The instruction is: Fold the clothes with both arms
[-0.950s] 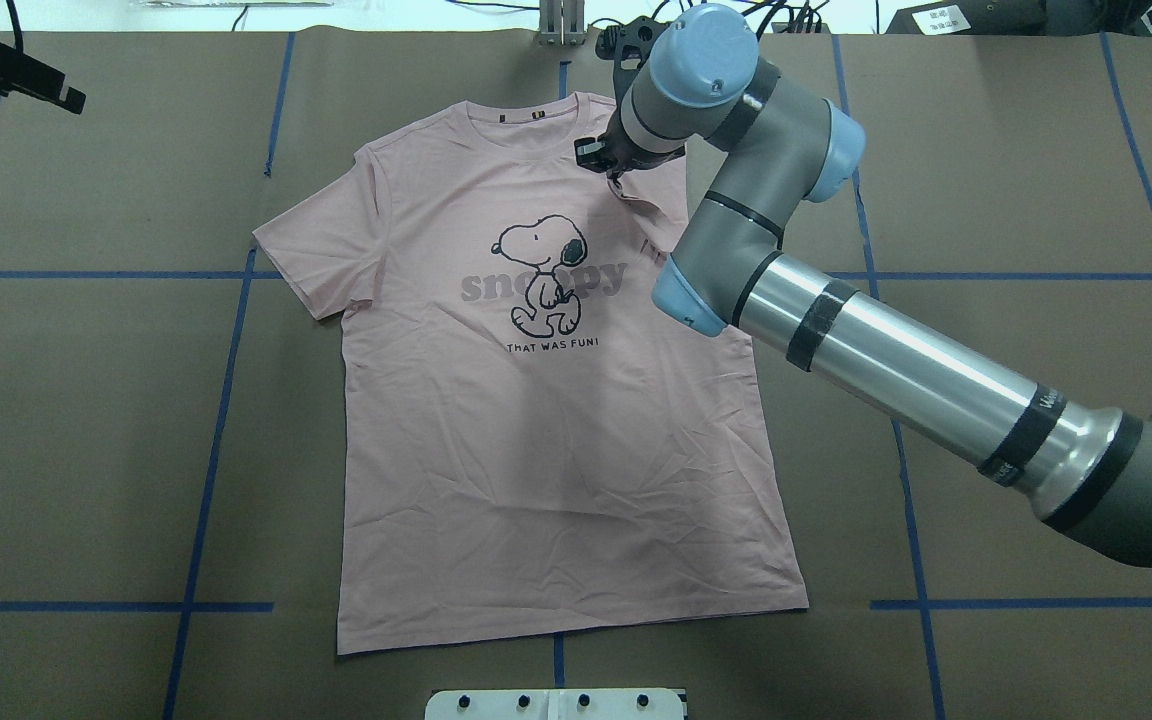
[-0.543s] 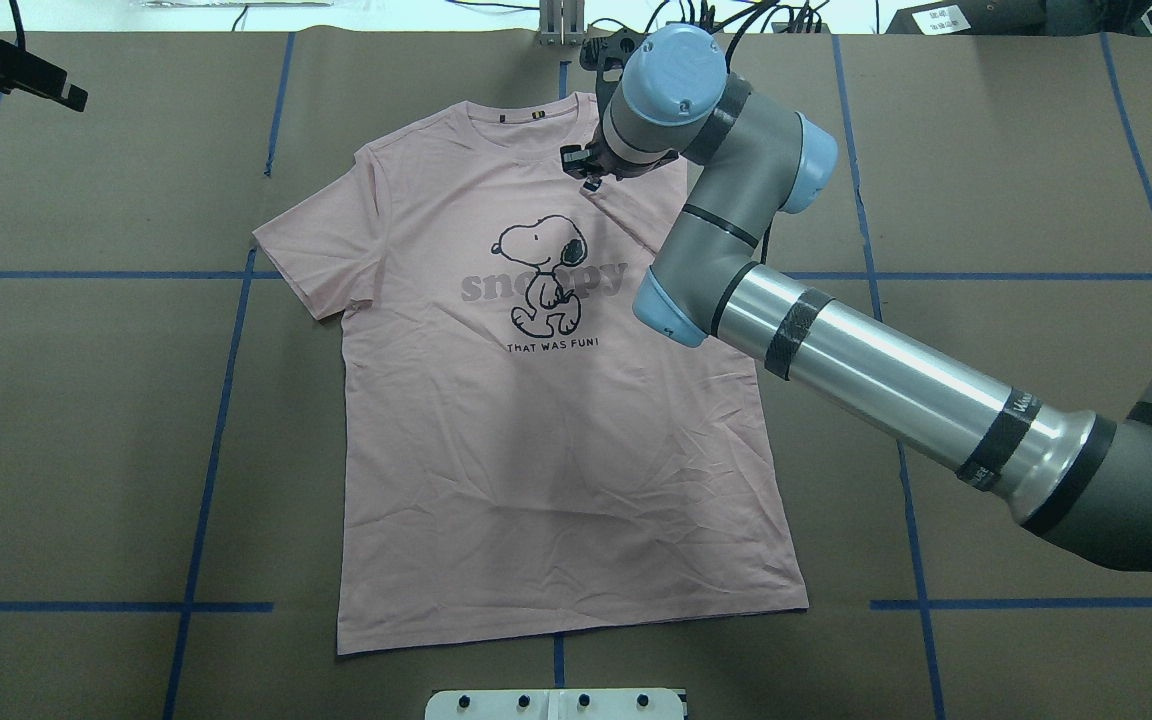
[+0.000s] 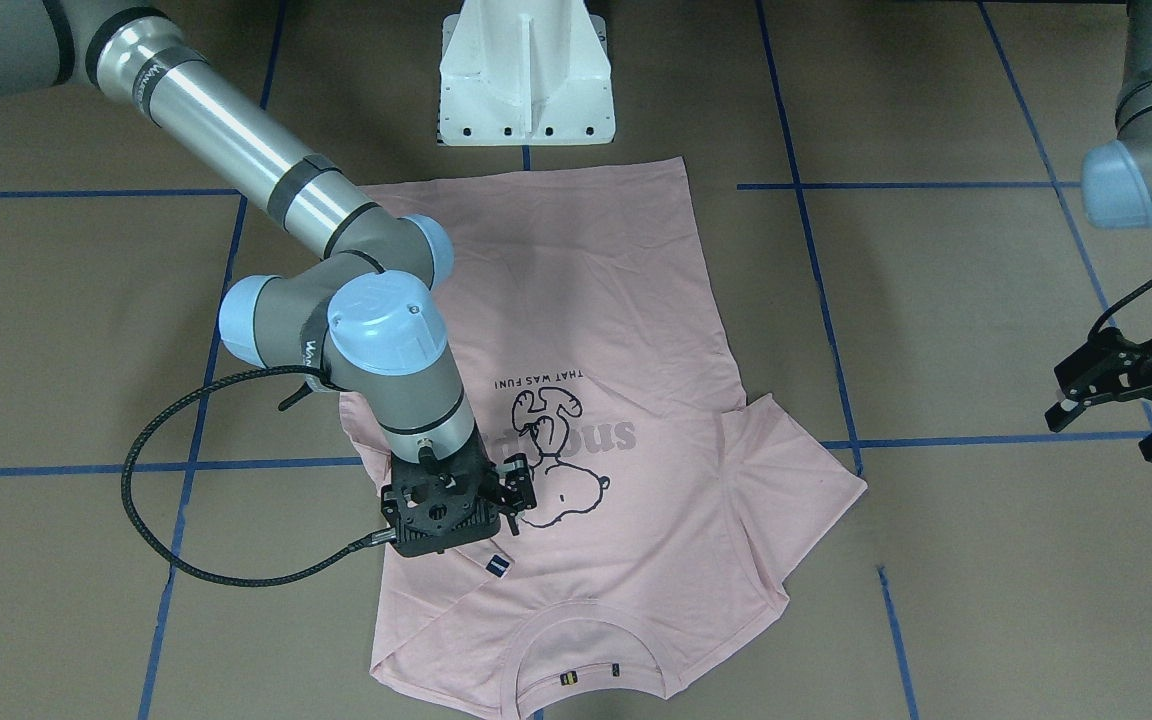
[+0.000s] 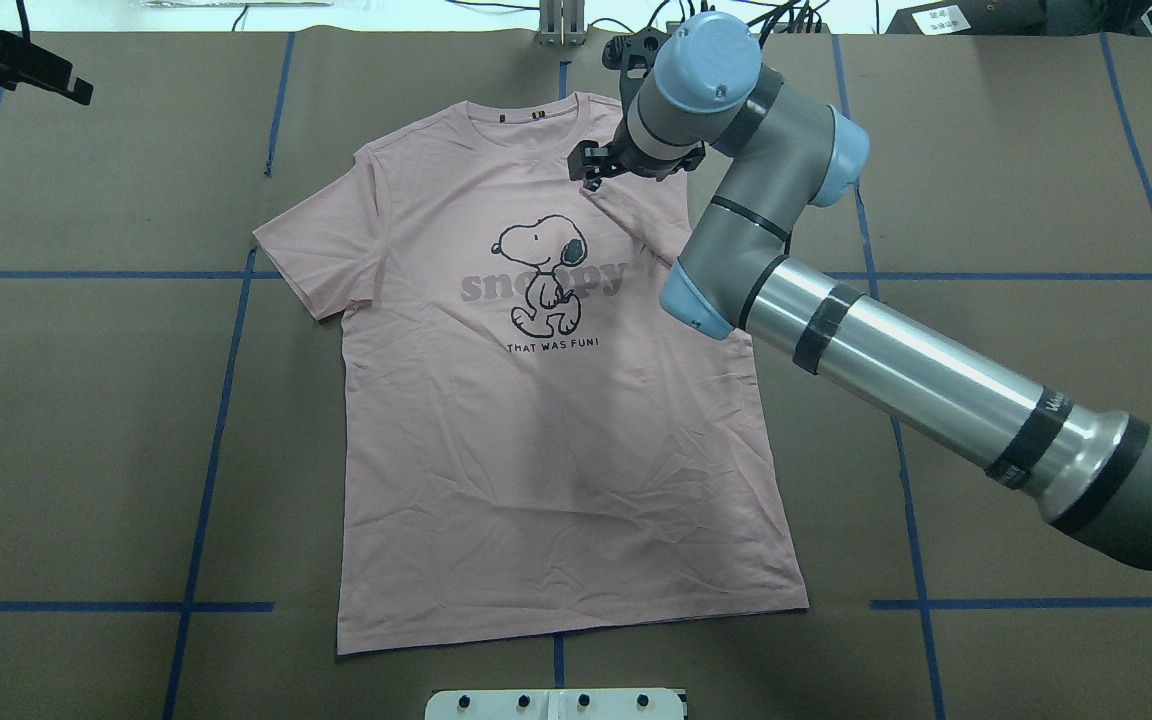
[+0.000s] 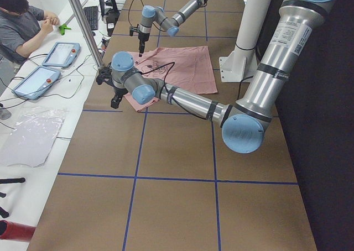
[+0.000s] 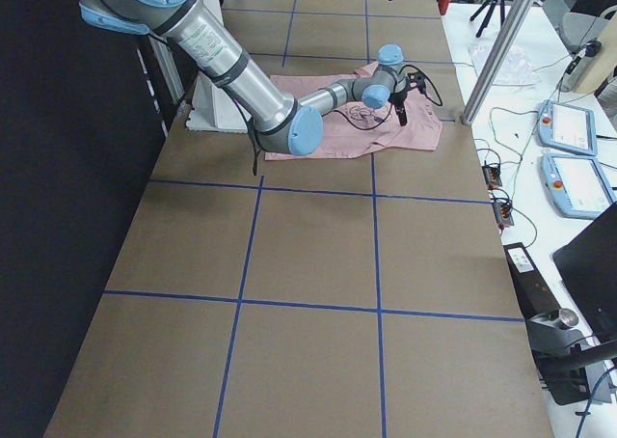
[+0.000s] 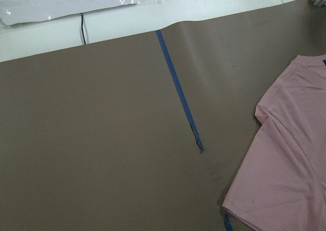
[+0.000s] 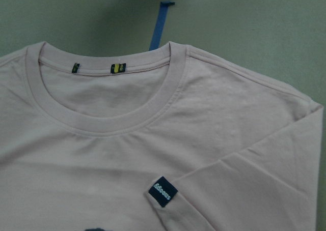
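Note:
The pale pink T-shirt [image 4: 536, 450] lies flat and face up on the brown table, with the dog print at its chest and its collar [image 8: 102, 114] toward the far edge. One sleeve is folded in over the chest, and its black tag [image 8: 162, 192] shows. My right gripper [image 4: 591, 168] hovers just above that folded sleeve beside the collar. In the front-facing view the right gripper [image 3: 519, 495] looks open and holds nothing. My left gripper [image 3: 1104, 432] hangs open above bare table, well off the shirt's other sleeve [image 7: 285, 154].
Blue tape lines [image 4: 216, 400] mark a grid on the table. The white pedestal [image 3: 526, 70] stands just behind the shirt's hem. A person [image 5: 25, 19] sits at a side table with tablets [image 5: 61, 53] beyond the far edge, behind a metal post [image 5: 83, 24].
My right gripper shifted left over the folded sleeve, then back right; the rucked cloth under it now lies flatter. The left gripper barely moved.

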Robot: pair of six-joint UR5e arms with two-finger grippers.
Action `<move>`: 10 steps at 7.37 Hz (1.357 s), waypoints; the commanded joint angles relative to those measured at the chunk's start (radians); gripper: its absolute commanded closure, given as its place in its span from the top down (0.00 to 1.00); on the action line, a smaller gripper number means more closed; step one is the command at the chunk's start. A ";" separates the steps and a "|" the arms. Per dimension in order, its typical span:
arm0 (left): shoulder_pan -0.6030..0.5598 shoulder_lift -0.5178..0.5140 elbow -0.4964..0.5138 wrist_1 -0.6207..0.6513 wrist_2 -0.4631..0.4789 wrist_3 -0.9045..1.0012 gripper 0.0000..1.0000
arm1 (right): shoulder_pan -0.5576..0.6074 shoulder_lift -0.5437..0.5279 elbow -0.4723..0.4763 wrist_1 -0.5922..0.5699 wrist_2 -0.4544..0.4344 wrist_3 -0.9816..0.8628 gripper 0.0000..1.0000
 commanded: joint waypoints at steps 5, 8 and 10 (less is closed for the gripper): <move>0.000 -0.001 -0.018 0.000 0.000 -0.027 0.99 | 0.026 -0.163 0.121 -0.058 0.133 0.100 0.84; 0.000 -0.003 -0.018 0.000 0.000 -0.027 0.99 | 0.023 -0.159 0.117 -0.058 0.133 0.098 0.33; 0.000 -0.003 -0.020 0.000 0.000 -0.027 0.99 | 0.020 -0.156 0.116 -0.059 0.133 0.095 0.23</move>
